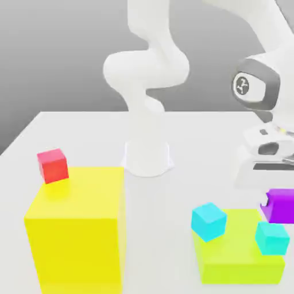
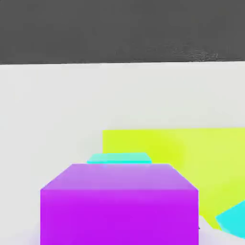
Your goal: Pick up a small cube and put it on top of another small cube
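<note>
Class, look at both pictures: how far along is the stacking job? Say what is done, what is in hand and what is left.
Done: the purple cube is off the table, under the gripper, which is shut on it. In hand: carrying it beside the lime slab. Left: setting it on a cyan cube; nothing is stacked on either yet.

The purple cube [image 1: 281, 205] runs off the exterior view's right edge, its top hidden under the gripper [image 1: 270, 186], whose fingertips stay unseen.
</note>
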Controlling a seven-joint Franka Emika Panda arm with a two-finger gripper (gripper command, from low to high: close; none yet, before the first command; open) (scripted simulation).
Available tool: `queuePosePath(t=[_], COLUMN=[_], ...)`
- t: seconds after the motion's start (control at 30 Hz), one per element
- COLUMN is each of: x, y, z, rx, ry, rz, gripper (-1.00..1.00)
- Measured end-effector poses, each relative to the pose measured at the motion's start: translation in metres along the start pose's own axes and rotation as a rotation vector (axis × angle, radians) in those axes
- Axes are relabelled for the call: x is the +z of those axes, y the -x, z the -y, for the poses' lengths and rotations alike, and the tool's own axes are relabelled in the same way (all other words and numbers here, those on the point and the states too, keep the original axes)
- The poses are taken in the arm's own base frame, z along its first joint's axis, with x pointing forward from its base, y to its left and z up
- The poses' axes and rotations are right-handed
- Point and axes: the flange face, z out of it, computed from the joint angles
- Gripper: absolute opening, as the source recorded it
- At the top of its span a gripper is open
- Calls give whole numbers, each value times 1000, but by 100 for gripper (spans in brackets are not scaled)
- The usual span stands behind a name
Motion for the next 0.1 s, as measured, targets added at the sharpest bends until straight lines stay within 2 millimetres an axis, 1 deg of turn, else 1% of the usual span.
queuePosePath(t=[0.1], x=[0], y=[0], z=[0], rx=[0], ry=[0], rz=[0], gripper=[100])
